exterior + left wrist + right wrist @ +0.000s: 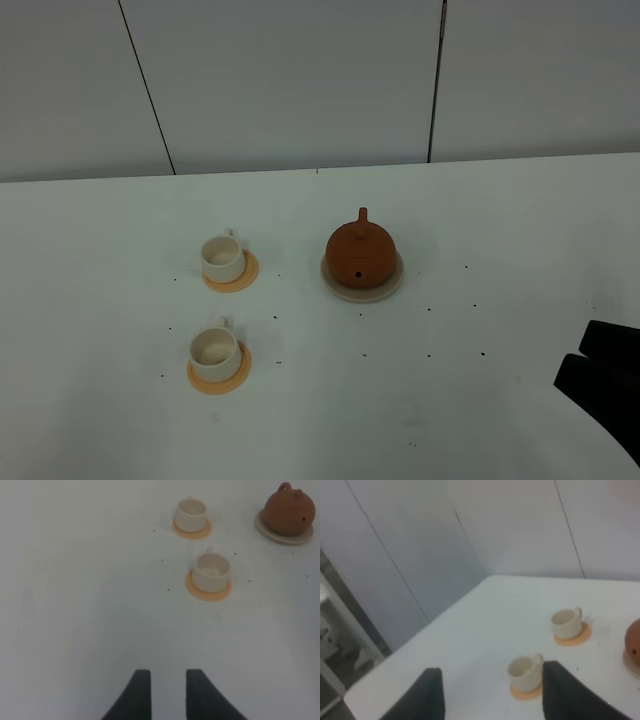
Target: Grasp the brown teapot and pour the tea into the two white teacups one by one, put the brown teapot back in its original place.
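In the frame's centre, the round reddish-brown clay teapot looks matt and finely grained; its pale beige round saucer looks smooth. At left, the upper cream-white teacup and the lower cream-white teacup look smoothly glazed. The white table is smooth and matt.

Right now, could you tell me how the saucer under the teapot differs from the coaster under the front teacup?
The saucer is pale beige, the coaster orange. The saucer is wider than the coaster. The saucer carries the brown teapot, the coaster a white teacup. Both are round and lie flat on the white table.
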### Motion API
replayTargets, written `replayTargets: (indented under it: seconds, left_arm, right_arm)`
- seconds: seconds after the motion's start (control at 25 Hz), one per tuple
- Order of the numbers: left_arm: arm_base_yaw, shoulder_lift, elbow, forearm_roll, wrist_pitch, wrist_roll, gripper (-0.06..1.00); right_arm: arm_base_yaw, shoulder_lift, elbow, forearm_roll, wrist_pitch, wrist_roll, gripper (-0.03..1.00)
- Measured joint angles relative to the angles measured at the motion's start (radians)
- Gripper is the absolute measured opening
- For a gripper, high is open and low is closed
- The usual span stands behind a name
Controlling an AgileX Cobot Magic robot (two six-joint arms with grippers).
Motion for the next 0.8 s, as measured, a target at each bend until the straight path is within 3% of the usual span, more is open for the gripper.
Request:
replayTargets:
  seconds: [0.28,0.4,0.64,0.8]
  left_arm:
    - [0.000,0.000,0.000,0.000,0.000,0.000,0.24]
    - [0.000,0.000,0.000,0.000,0.000,0.000,0.24]
    - [0.000,0.000,0.000,0.000,0.000,0.000,0.24]
    - [0.000,0.000,0.000,0.000,0.000,0.000,0.24]
  right_arm:
    - [0.000,0.088,0.000,-0.007,-0.138,0.066,0.43]
    - [0.000,0.207,-0.031,-0.021,-0.151,0.109,0.43]
    - [0.000,0.513,-0.264,-0.208,-0.110,0.277,0.43]
    - [0.000,0.689,-0.480,-0.305,-0.098,0.326,0.40]
